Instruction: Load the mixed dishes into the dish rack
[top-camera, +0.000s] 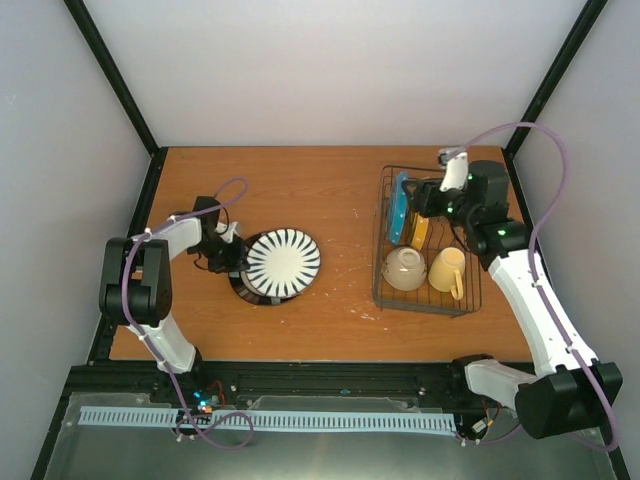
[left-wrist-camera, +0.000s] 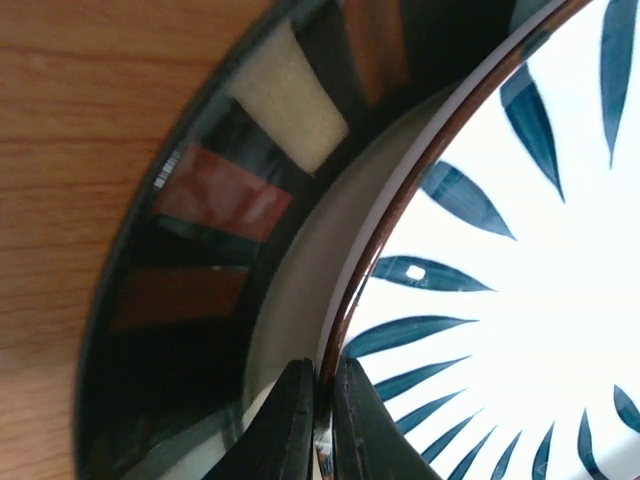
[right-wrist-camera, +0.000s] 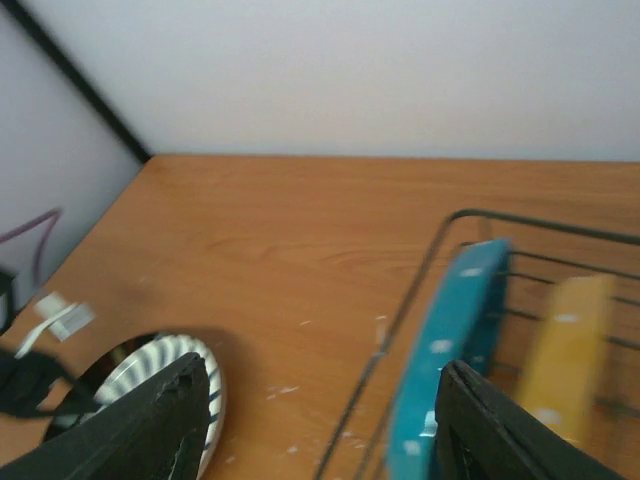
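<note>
My left gripper (top-camera: 231, 254) is shut on the rim of the white plate with black radial stripes (top-camera: 284, 263) and holds it tilted just above the table. In the left wrist view the fingers (left-wrist-camera: 298, 420) pinch that rim, and the striped plate (left-wrist-camera: 520, 300) fills the right side. The dish rack (top-camera: 382, 290) holds the teal dotted plate (top-camera: 400, 207) and the orange-yellow plate (top-camera: 419, 233) upright, plus the cream bowl (top-camera: 404, 268) and the yellow mug (top-camera: 448, 270). My right gripper (top-camera: 418, 200) is open and empty above the rack, next to the teal plate (right-wrist-camera: 445, 340).
A second plate with a dark, colour-blocked rim lies under the striped plate. The black frame posts and white walls close in the table's back and sides. The rack's wire rim (right-wrist-camera: 420, 280) stands just left of the teal plate.
</note>
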